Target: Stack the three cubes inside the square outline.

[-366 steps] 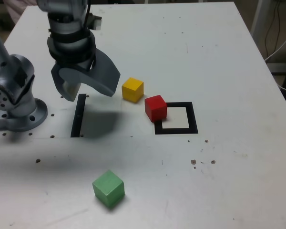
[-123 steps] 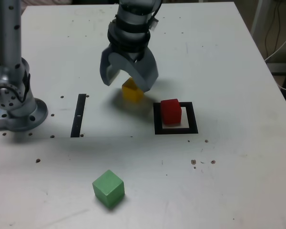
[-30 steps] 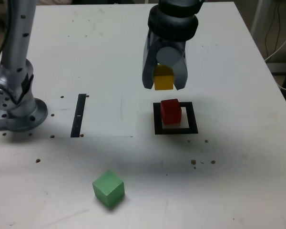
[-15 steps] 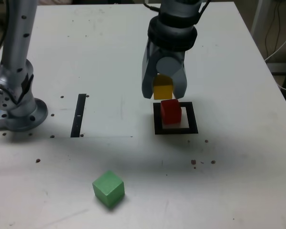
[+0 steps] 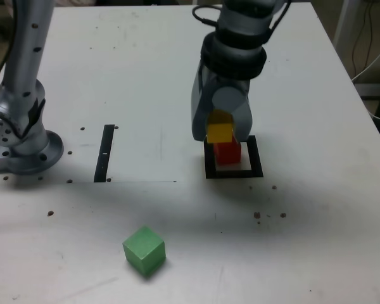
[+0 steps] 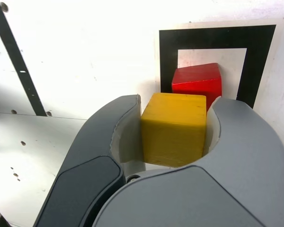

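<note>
My gripper is shut on the yellow cube and holds it just above the red cube. The red cube stands inside the black square outline on its pale centre. Whether the yellow cube touches the red one cannot be told. The green cube lies alone near the front of the table, toward the exterior view's left, far from the gripper.
A thin black strip lies on the table at the exterior view's left of the outline. The arm's grey base stands at the exterior view's left edge. Cables hang beyond the table's right side.
The gripper has taken the yellow cube from the exterior view's left of the red cube to just over it. The red cube has moved from the outline's edge to inside it; the green cube has not moved.
</note>
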